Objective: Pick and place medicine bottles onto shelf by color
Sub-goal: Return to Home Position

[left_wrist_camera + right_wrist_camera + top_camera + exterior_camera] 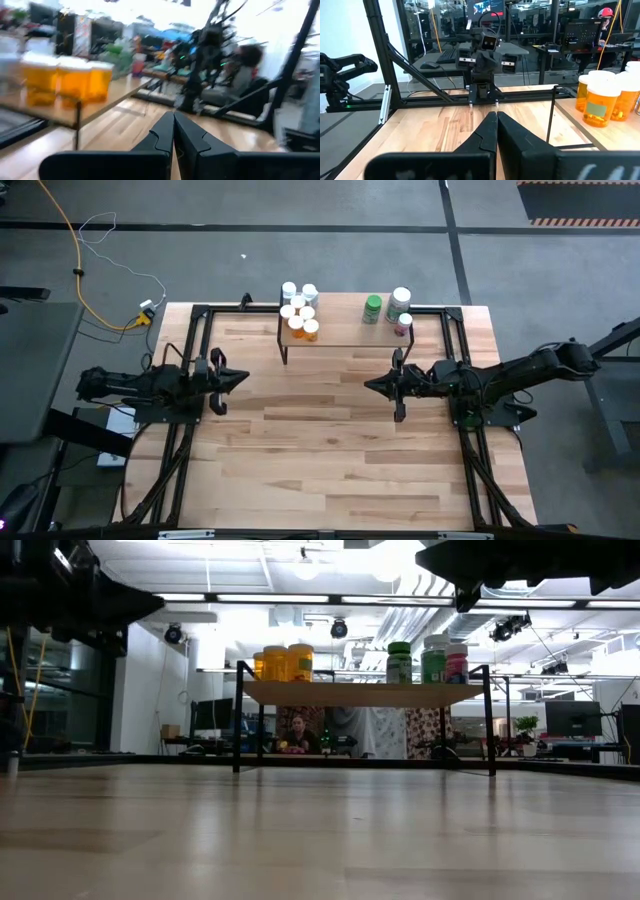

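Even overhead light washes the pale wooden worktop (330, 450) in the high view, leaving only faint, soft shadows. From the low view, the ceiling lamps (310, 565) burn out to white glare, the dark robot arms (530, 560) drop into silhouette and the worktop carries a dull sheen. The translucent orange pill bottles (288, 662) glow on the small light-wood shelf (365, 693). Heavy blur smears the left wrist view, whose background bleaches white. The right wrist view is evenly lit, with lamp reflections streaking the dark glass wall (420, 30).
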